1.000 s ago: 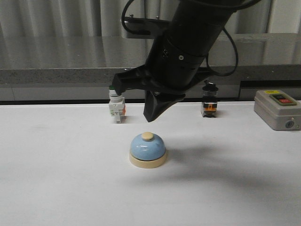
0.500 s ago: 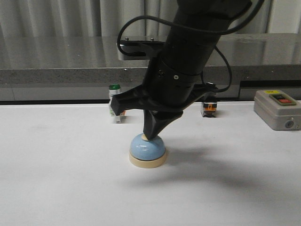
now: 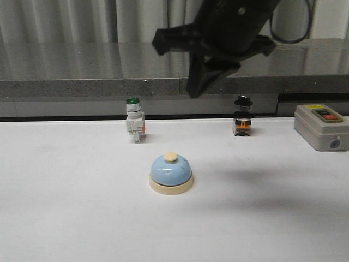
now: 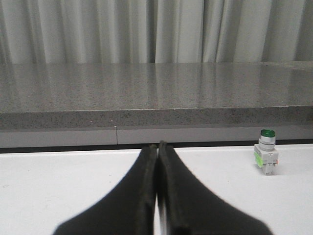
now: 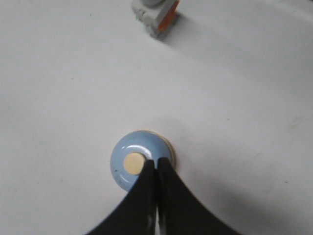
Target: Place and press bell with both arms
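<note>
- Green-capped switch [image 3: 134, 125]: stands upright on the white table [image 3: 65, 207], at about 11 o'clock from the bell and well apart from it. It has a white body with an orange detail on one side. It also shows in the left wrist view [image 4: 266, 153], near the table's far edge.
- Left gripper [image 4: 157, 147]: visible only in its own wrist view. Its 2 black fingers are pressed together with nothing between them. It sits high over the table and faces the grey counter [image 4: 146, 98] and the curtains [image 4: 146, 29].
- Bell [image 3: 171, 173]: rests on the table near its centre. It has a light-blue dome, a cream base and a cream button on top. Nothing touches it.
- Right gripper [image 3: 192, 93]: hangs high above the table, at about 1 o'clock from the bell in the front view and well clear of it. Its 2 fingers are closed tip to tip and empty. In the right wrist view the closed tips [image 5: 155, 161] line up just beside the button of the bell [image 5: 132, 164].
- Black switch [image 3: 242, 115]: stands upright at about 2 o'clock from the bell, near the table's far edge.
- Grey box [image 3: 322, 126]: sits at the table's right edge, with a red button on top and a yellow label.
</note>
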Robot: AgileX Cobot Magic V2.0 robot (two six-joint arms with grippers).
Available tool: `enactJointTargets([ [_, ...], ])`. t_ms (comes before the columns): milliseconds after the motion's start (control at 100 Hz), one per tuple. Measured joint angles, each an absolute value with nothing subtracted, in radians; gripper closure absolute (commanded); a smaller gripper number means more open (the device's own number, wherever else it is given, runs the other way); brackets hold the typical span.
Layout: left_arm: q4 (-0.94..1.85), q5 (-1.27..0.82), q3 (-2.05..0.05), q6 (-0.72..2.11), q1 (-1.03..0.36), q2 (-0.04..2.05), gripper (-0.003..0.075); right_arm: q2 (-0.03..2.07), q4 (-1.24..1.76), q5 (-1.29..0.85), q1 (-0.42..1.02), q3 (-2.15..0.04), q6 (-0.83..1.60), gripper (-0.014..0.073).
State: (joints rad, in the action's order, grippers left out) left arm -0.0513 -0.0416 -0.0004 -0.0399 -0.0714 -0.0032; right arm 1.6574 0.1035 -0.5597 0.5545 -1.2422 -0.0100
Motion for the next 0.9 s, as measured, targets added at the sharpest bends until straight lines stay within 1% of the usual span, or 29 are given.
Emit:
enactJointTargets([
  [250, -0.051, -0.042, 0.000, -0.040, -0.071, -0.003, 0.0740, 1.436, 0.072, -0.559, 0.421, -1.079, -0.010, 0.0653],
  [520, -0.051, -0.042, 0.000, -0.040, -0.071, -0.003, 0.0740, 1.104, 0.064, -0.539, 0.272, -0.825, -0.010, 0.0653],
  [660, -0.051, -0.042, 0.000, -0.040, -0.071, -0.003, 0.0740, 0.907, 0.064, -0.515, 0.234, -0.692, -0.010, 0.0653],
  [900, -0.051, -0.042, 0.000, -0.040, -0.071, -0.003, 0.0740, 0.581, 0.064, -0.495, 0.225, -0.503, -0.010, 0.0653],
])
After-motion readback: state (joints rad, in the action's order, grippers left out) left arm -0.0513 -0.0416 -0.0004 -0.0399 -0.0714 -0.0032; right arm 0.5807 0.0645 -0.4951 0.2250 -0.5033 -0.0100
